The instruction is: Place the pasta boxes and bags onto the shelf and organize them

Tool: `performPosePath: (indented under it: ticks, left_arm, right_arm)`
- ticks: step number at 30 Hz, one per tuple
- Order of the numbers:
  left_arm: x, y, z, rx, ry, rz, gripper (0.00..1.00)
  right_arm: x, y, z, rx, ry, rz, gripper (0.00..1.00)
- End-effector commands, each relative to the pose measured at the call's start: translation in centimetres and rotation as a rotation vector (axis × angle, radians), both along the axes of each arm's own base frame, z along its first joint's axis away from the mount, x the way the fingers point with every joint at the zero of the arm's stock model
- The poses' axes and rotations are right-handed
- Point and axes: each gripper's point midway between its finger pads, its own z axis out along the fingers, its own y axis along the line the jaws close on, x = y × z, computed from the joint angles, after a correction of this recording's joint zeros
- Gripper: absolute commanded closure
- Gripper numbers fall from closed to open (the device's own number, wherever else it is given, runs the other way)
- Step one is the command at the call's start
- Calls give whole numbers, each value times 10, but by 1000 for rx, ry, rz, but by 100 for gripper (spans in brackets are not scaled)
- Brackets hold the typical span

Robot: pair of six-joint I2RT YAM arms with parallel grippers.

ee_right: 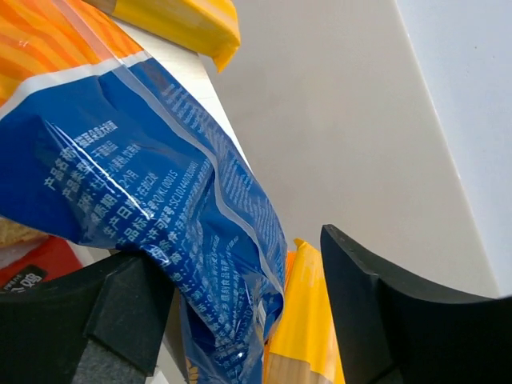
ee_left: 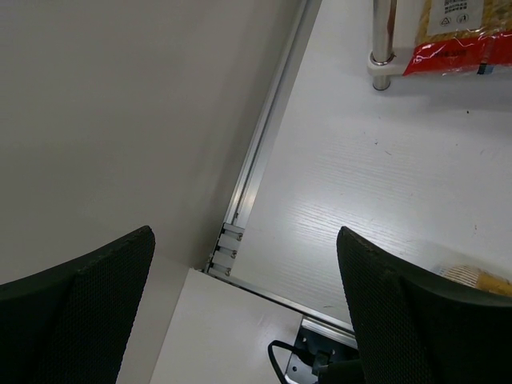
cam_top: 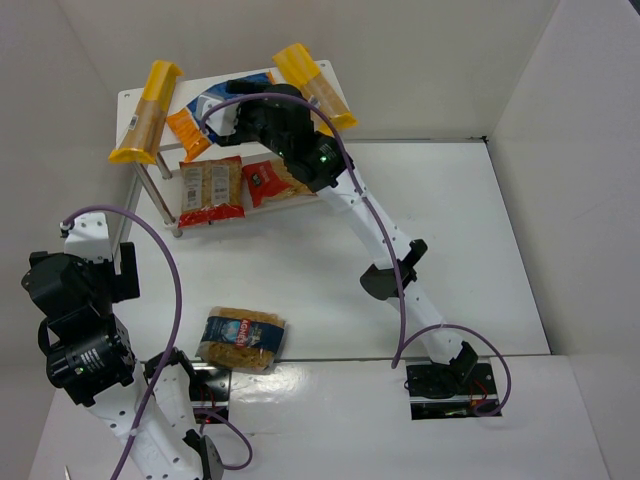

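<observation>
— Nearest from above: spot the left arm (cam_top: 80, 330), the clear blue-label bag (cam_top: 243, 340) on the table (cam_top: 470, 250) by its base.
— Left wrist: note the left gripper (ee_left: 244, 240) spread wide, gripping nothing.
— Right wrist: see the right gripper (ee_right: 232, 256) gaping around the blue bag (ee_right: 136, 152), no pinch.
— Back out straight; leave it flat between the pasta boxes (cam_top: 148, 112) on the shelf (cam_top: 215, 80).
</observation>
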Motion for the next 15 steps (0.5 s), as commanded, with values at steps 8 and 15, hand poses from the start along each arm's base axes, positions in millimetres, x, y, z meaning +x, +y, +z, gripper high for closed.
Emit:
performPosePath:
  ticks: [8,15]
  left_arm:
    - [10,2,11,15,-36,-20,0]
    - [15,-2,9,8,-40,-57,0]
  right_arm:
    - [-45,-16,64,173,27,99,15]
    - [-65,-25,69,186,97,120,11]
